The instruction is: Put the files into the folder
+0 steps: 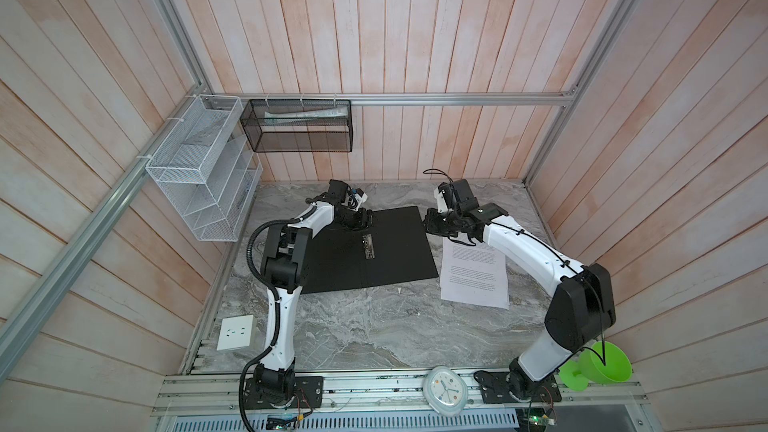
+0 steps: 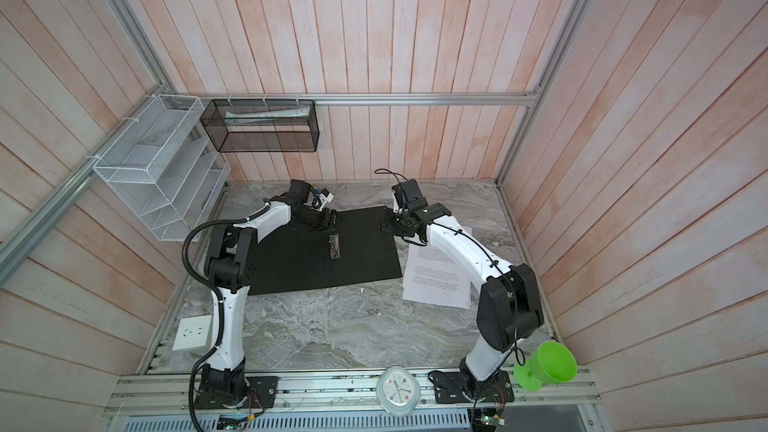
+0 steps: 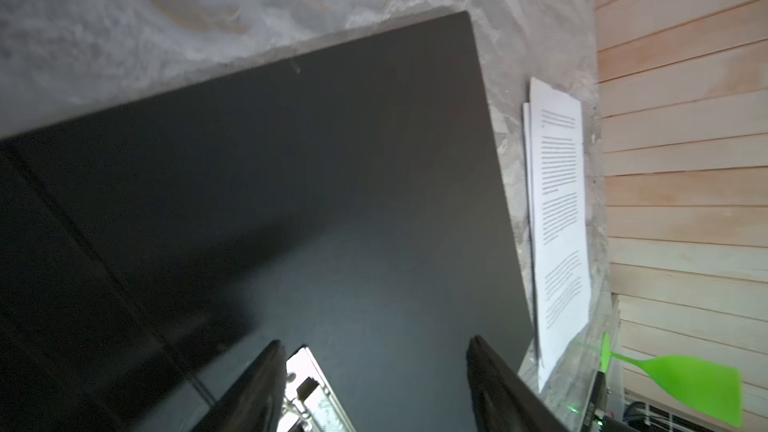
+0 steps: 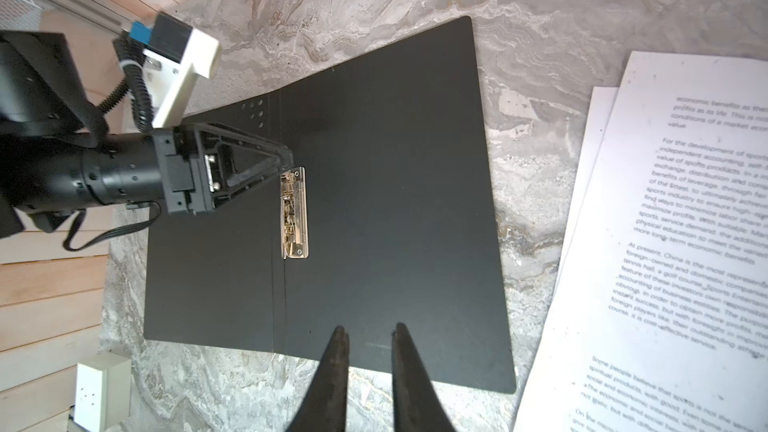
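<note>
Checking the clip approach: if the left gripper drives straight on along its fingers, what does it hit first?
Probably the end of the metal clip on the spine of the folder; the left gripper is open with its tips right by it. Depth is unclear: it could land on the black inside beside the clip.

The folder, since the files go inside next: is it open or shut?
Open: folder lies spread flat, black inside up, metal clip exposed.
</note>
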### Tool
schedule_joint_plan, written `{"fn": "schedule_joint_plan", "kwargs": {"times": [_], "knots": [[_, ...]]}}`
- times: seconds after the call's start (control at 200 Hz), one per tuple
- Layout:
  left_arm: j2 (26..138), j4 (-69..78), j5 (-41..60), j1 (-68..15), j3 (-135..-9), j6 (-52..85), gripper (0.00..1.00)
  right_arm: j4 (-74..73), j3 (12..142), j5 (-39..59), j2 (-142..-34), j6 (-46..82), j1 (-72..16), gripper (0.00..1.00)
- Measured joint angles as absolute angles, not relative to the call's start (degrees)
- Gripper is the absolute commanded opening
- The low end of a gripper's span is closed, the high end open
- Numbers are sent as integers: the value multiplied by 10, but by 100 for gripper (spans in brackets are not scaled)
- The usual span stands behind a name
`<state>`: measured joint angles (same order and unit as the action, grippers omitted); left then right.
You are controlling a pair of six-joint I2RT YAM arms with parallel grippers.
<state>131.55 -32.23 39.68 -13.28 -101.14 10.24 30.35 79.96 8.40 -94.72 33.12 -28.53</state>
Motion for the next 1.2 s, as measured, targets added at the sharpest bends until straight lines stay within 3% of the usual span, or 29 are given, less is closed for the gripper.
{"fn": "schedule_joint_plan", "kwargs": {"times": [0.745,1.201], "knots": [[1267,-328,438,-132,-910,-4,69,281,736,105,-928,366,-293,20],[1180,-398,396,-114,-863,-21,71,305,774,107,-975,368,-387,20]]}}
